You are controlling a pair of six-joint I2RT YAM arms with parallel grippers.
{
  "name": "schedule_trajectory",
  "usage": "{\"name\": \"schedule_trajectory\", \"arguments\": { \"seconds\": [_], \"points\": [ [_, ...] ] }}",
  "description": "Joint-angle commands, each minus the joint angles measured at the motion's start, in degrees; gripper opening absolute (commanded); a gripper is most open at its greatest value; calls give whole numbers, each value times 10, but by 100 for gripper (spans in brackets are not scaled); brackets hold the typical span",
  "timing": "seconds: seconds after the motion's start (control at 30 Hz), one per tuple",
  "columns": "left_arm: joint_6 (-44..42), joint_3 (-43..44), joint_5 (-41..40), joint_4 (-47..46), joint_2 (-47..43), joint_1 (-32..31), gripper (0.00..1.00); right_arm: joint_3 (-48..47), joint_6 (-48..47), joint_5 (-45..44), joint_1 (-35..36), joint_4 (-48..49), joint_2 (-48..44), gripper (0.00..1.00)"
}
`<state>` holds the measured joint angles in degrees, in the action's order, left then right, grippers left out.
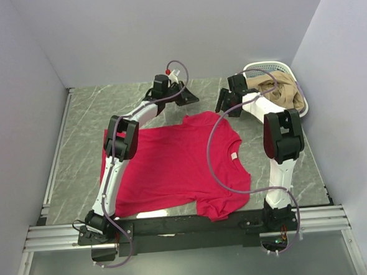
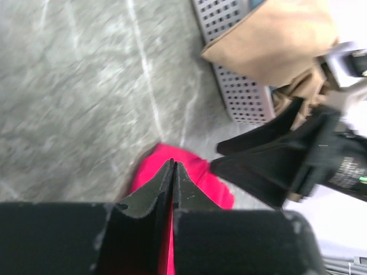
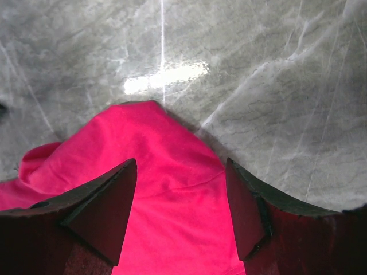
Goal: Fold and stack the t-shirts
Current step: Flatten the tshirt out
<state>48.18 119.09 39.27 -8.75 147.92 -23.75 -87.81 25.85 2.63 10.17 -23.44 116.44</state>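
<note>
On the left, our left hand (image 2: 174,164) reaches to the far edge of the plain crimson-red cloth t-shirt (image 1: 172,163). Its fingers are pressed together with red showing in the slit between them, but it is shut on nothing, above and just beyond the shirt's edge. The shirt lies spread nearly flat on the grey marbled counter (image 1: 89,118), between the two arms, with its small white neck label (image 1: 233,154) toward the right.

Further right, our right hand (image 3: 180,169) hovers just beside the left one, fingers apart, over a pointed corner of the red cloth, gripping nothing.

To do this step well, we would bring the right hand straight down and pinch that corner close to its edge. Then, once the left hand has gripped the edge too, we would lift both hands level and together, so the fold travels evenly and no crease drags.

At the far right stands a white plastic lattice basket (image 1: 266,64) holding a tan cloth garment (image 1: 287,94); we should keep the right arm clear of it.
</note>
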Motion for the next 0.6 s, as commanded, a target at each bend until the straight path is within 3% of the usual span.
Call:
{"name": "schedule_trajectory", "arguments": {
  "seconds": [0.0, 0.03, 0.13, 0.2, 0.27, 0.57],
  "points": [
    [-22, 39, 14, 20, -10, 4, 12, -6, -6, -3, -9, 9, 6, 70],
    [-28, 32, 11, 30, -23, 5, 17, -3, -7, -3, -9, 12, 4, 70],
    [-45, -49, -28, 38, -74, 7, 51, -3, -7, 0, -9, 14, 4, 70],
    [-69, -99, -60, 54, -108, 7, 62, -3, -9, 1, -10, 13, 4, 70],
    [-85, -119, -81, 75, -123, 7, 69, -2, -7, 0, -9, 14, 4, 70],
    [-122, -137, -136, 151, -158, 6, 68, 8, -7, 2, -10, 19, -3, 70]
  ]
}}
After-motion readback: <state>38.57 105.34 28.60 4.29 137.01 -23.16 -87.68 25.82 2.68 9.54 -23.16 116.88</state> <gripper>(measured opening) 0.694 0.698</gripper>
